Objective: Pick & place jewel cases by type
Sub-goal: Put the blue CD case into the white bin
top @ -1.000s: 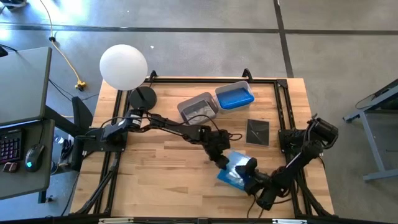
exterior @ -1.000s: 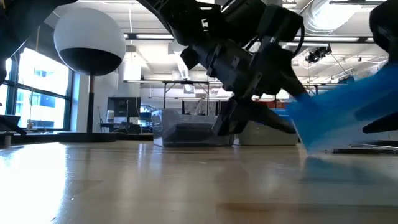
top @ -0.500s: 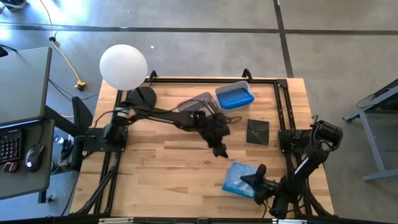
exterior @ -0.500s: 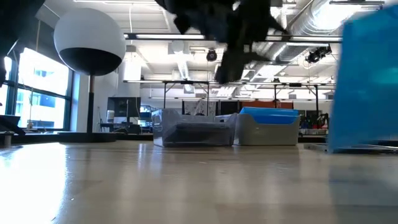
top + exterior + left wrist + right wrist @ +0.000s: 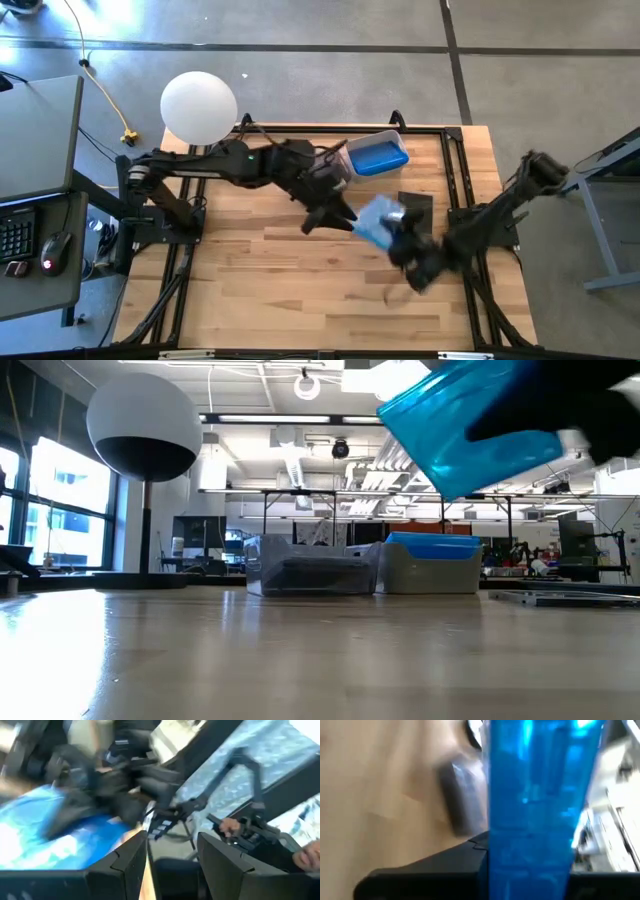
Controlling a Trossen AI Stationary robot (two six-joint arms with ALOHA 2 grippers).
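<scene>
A blue jewel case (image 5: 376,220) hangs in the air over the middle of the table, with my right gripper (image 5: 402,238) shut on it. In the low view the case (image 5: 465,425) is high up and tilted. My left gripper (image 5: 322,216) hovers just left of it, open and holding nothing. Its wrist view shows the blue case (image 5: 40,837) at the left of the picture. A black jewel case (image 5: 416,203) lies flat on the table behind the blue one, partly covered by it. My right gripper pinches the blue case between its two fingers (image 5: 435,870), at the edge nearest the arm (image 5: 535,865). The arm reaches in from the table's right side. The case sticks out ahead of the fingers, tilted and lifted clear of the table.
Two tubs stand at the far middle: a grey one (image 5: 318,168), half under my left arm, and one with blue cases inside (image 5: 378,155). A lamp with a white globe (image 5: 198,107) stands at the far left corner. The near half of the table shows bare wood.
My right gripper has lifted the blue case off the table near the front edge and carried it up and toward the far edge, now tilted and clear. My left gripper has drawn back from that case, up and slightly toward the far edge.
</scene>
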